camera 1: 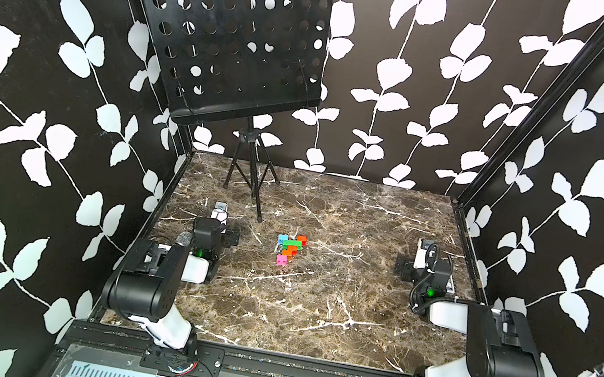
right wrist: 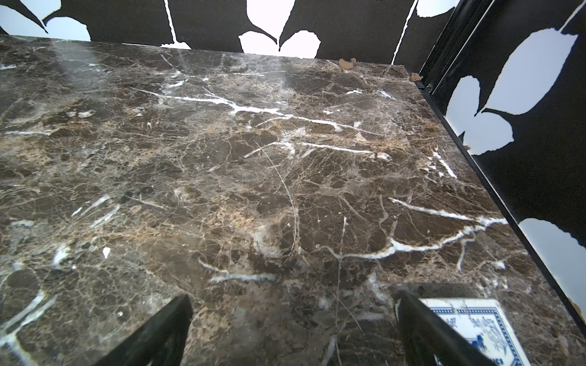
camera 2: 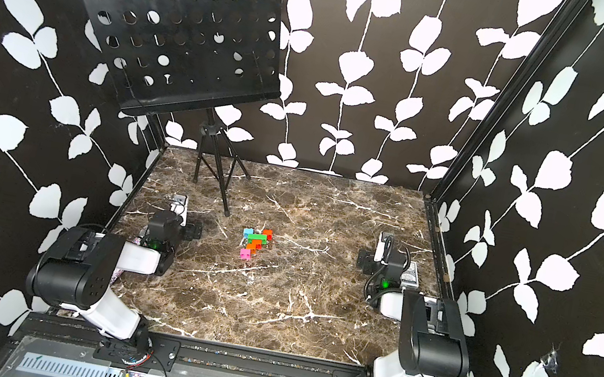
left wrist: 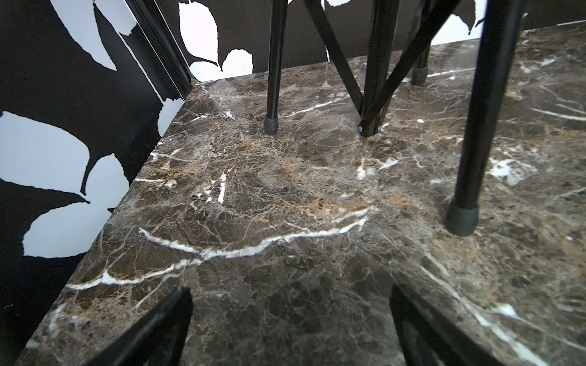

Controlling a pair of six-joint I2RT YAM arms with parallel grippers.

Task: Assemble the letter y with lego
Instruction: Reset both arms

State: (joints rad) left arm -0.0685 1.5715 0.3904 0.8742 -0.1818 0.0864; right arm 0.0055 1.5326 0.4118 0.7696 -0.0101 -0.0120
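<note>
The lego bricks are joined in one small cluster, the letter y (camera 1: 289, 248) (camera 2: 255, 242), lying mid-table in both top views. It has a light blue brick (camera 1: 283, 239) and a red brick (camera 1: 301, 239) at its far tips, a green bar (camera 1: 291, 244), an orange-red stem and a pink brick (camera 1: 281, 260) at the near end. My left gripper (camera 1: 220, 209) (left wrist: 291, 290) rests to its left, open over bare marble. My right gripper (camera 1: 424, 247) (right wrist: 294, 298) rests far to its right, open and holding nothing. Neither wrist view shows the cluster.
A black perforated music stand (camera 1: 232, 51) rises at the back left. Its tripod legs (camera 1: 246, 184) (left wrist: 466, 218) stand on the marble table (camera 1: 313, 305) just ahead of the left gripper. A blue-patterned playing card (right wrist: 469, 323) (camera 2: 411, 279) lies beside the right gripper. Patterned walls enclose three sides.
</note>
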